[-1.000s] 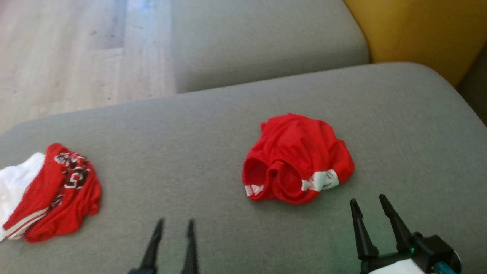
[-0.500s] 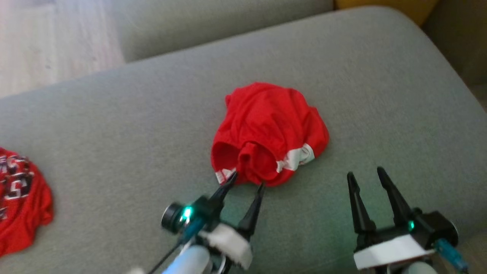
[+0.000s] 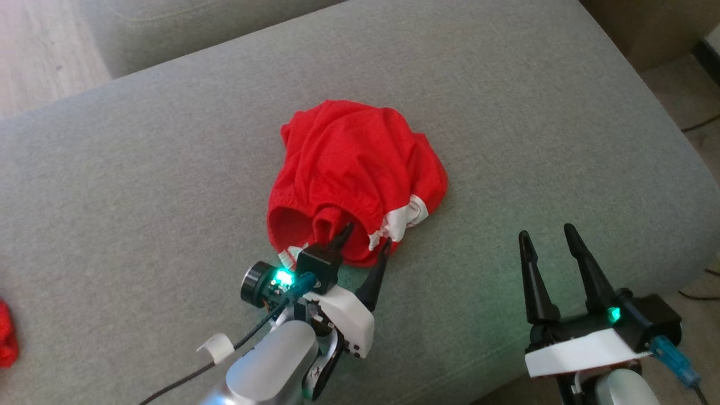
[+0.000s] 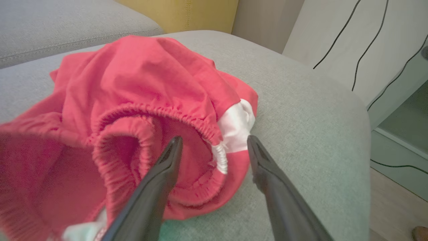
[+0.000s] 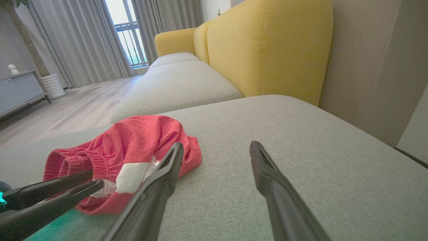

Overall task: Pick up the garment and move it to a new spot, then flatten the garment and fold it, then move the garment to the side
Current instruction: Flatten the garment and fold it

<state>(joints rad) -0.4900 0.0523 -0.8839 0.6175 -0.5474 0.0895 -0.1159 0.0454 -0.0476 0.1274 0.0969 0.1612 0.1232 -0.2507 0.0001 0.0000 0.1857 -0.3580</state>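
Grey sofa cushion (image 3: 140,169) is bearing the crumpled red garment (image 3: 360,163); the left jaws, spread, are straddling its elastic waistband, while the right jaws, spread and empty, are hovering apart from it.

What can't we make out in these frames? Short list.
1. Head view: red cloth at the left edge, cut off by the frame; what it is, unclear.
2. Left wrist view: the garment is blurred and cut off at its left; its underside is hidden against the cushion.
3. Whether the left gripper, open, touches the waistband: no view settles it.
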